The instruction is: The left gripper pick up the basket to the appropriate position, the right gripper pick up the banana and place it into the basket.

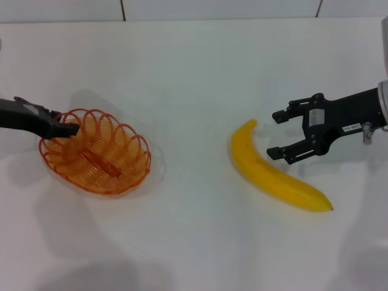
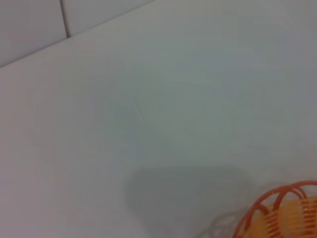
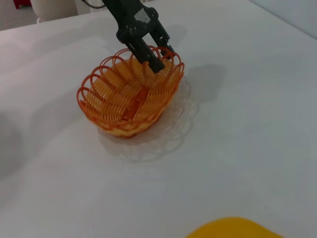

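The orange wire basket (image 1: 97,154) is at the left of the white table; its wire shadow lies offset beneath it, but it rests on the table. My left gripper (image 1: 71,128) is closing on its left rim; the right wrist view shows its fingers (image 3: 151,59) straddling the rim of the basket (image 3: 124,99). The left wrist view shows only a corner of the basket (image 2: 282,210). The yellow banana (image 1: 273,173) lies at the right, and its edge shows in the right wrist view (image 3: 233,229). My right gripper (image 1: 274,134) is open, just right of the banana's upper end, not touching it.
The white table (image 1: 194,79) stretches between basket and banana. A tiled wall (image 1: 212,9) runs along the back edge. In the right wrist view a white container (image 3: 54,7) and a red thing (image 3: 22,3) stand beyond the table.
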### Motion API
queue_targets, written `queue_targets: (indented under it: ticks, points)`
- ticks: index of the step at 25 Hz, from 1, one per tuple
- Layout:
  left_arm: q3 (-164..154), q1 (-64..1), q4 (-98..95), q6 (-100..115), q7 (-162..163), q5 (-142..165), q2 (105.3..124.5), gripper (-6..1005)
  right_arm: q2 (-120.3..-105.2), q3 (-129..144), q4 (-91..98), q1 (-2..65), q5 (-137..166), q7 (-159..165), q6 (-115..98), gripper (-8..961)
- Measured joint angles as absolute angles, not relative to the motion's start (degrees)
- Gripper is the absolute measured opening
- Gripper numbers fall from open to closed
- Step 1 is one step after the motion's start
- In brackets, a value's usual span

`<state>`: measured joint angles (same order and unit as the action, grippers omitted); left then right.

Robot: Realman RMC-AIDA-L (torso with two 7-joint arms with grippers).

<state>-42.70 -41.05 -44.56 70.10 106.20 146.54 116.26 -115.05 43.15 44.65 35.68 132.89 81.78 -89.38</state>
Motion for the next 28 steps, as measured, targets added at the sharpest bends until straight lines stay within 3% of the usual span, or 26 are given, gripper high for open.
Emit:
queue_targets:
  ticks: [1, 6, 17, 28]
  points:
    - [-42.68, -41.05, -44.56, 70.08, 106.22, 146.55, 116.27, 585, -115.05, 43.15, 44.65, 35.68, 132.89, 81.79, -89.38, 875]
    - [-42.71, -41.05, -44.55, 70.04, 106.24, 146.61, 116.27, 369, -115.05, 43.15, 44.65, 35.68, 132.89, 81.81, -89.38, 874]
    - [-42.2, -41.06, -46.59, 72.5, 106.18, 146.22, 116.15, 144, -115.05, 43.15, 44.65, 35.38, 132.88, 81.83, -89.39, 873]
    - [-41.82, -40.22, -50.78, 78.82, 107.5, 138.42, 115.93, 95, -115.03, 43.15, 44.65, 35.33, 132.88, 81.82, -89.39, 872]
